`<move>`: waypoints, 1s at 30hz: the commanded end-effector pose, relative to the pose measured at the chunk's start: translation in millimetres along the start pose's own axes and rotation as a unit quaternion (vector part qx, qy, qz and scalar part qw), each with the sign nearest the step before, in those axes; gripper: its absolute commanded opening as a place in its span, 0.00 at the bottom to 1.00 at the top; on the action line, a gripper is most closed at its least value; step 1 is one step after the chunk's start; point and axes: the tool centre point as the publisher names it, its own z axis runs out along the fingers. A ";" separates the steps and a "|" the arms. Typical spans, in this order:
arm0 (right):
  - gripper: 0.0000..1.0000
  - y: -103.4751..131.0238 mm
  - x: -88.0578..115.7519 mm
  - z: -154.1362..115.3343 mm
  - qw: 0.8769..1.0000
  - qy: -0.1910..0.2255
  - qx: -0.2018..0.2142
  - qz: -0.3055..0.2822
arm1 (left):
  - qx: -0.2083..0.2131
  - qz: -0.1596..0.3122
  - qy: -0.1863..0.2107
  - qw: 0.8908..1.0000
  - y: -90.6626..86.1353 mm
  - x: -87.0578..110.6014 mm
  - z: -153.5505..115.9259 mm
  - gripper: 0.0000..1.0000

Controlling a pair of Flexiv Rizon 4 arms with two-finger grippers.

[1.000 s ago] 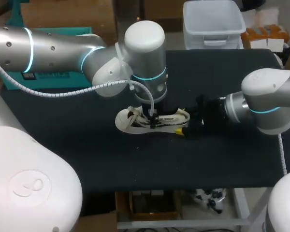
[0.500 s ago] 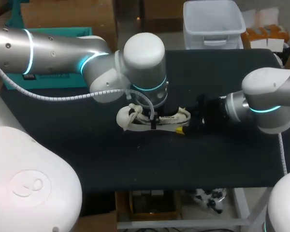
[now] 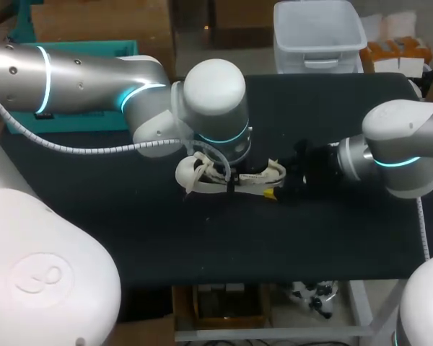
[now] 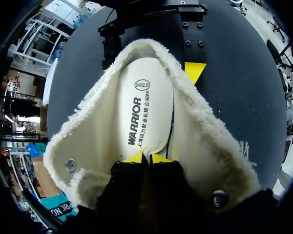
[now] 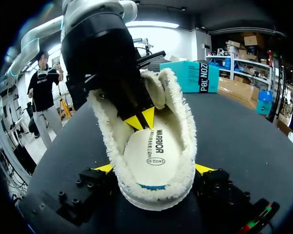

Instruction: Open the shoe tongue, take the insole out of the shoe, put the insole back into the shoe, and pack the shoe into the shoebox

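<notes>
the shoe (image 3: pixel 202 176) lies mid-bench (image 3: pixel 202 245). only the wrist views show the grips: left hand (image 4: pixel 150 157) pinches the insole (image 4: pixel 144 107) inside it, right hand (image 5: pixel 155 169) clamps the heel from both sides.

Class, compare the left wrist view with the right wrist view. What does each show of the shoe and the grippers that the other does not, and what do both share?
Only the left wrist view shows the metal eyelets on the flaps either side of the left gripper. Only the right wrist view shows the heel of the shoe from outside, with the right gripper clamping it, a yellow tip on each side. Both show the fleece lining, the printed insole, and the left gripper's tips pinched together on the insole's middle.
</notes>
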 end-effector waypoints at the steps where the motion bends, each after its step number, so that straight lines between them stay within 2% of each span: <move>1: 0.00 0.4 7.5 4.2 1.000 0.004 -0.003 -0.001 | 0.012 -0.003 0.002 1.000 -5.0 -16.7 44.4 0.00; 10: 0.00 0.4 7.5 4.2 1.000 0.004 -0.003 -0.001 | 0.055 -0.003 0.029 0.998 -10.7 -24.5 -2.2 0.00; 18: 0.00 0.4 7.5 4.2 1.000 0.004 -0.003 -0.001 | 0.097 0.006 0.067 0.993 -15.3 -17.7 -45.8 0.00; 24: 0.00 0.4 7.5 4.2 1.000 0.004 -0.003 -0.001 | 0.116 0.009 0.096 0.989 -13.9 -14.0 -62.1 0.00; 28: 0.00 0.4 7.5 4.2 1.000 0.004 -0.003 -0.001 | 0.116 0.010 0.100 0.988 -13.9 -10.5 -66.9 0.00; 30: 0.00 0.4 7.5 4.2 1.000 0.004 -0.003 -0.001 | 0.113 0.018 0.117 0.986 -14.8 -9.8 -66.7 0.00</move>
